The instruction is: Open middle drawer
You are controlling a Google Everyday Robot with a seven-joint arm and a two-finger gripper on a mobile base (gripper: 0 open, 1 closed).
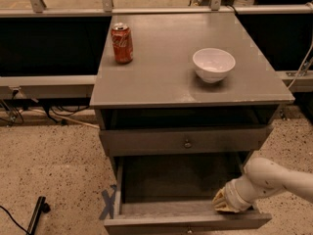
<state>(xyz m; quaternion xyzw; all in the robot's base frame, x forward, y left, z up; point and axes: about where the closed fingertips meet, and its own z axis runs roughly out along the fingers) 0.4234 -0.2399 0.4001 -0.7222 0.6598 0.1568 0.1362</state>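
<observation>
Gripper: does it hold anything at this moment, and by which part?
It cannot be told. The gripper sits inside the open middle drawer, at the right end just behind its front panel; no grasp is visible.
</observation>
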